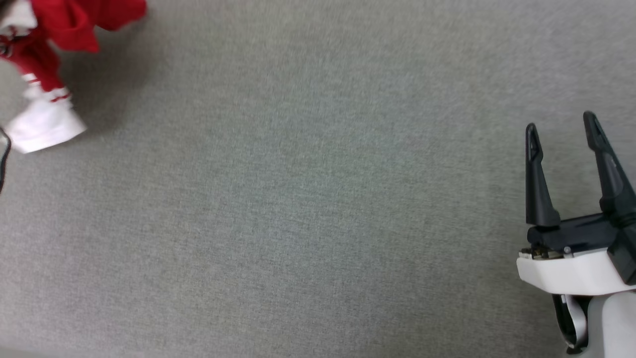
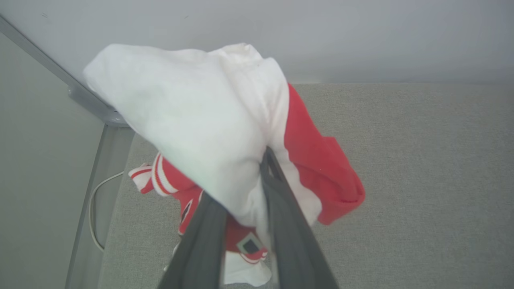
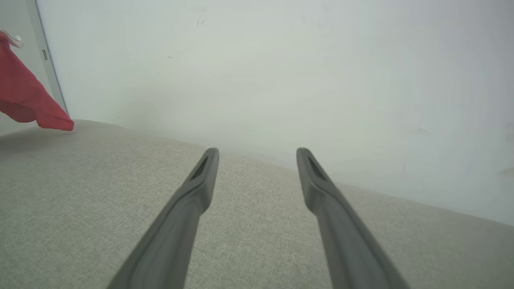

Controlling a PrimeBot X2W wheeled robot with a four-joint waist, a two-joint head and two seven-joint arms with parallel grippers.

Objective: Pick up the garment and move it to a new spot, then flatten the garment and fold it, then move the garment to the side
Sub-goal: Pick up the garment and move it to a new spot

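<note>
Gripping the bunched shirt (image 2: 188, 120) in my left pincer (image 2: 241, 180), I held it above the far left corner of the tabletop (image 1: 318, 209); my right pincer (image 1: 560, 121) hung released. Pickup looked done; placing, flattening, folding and moving aside remained.

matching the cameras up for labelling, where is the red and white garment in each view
Head view: the garment is bunched in the top left corner.
Left wrist view: the garment sits at centre, pinched by the left gripper.
Right wrist view: a red fold at the upper left edge.
Shared landmark: the grey fabric surface under it in all three.
</note>
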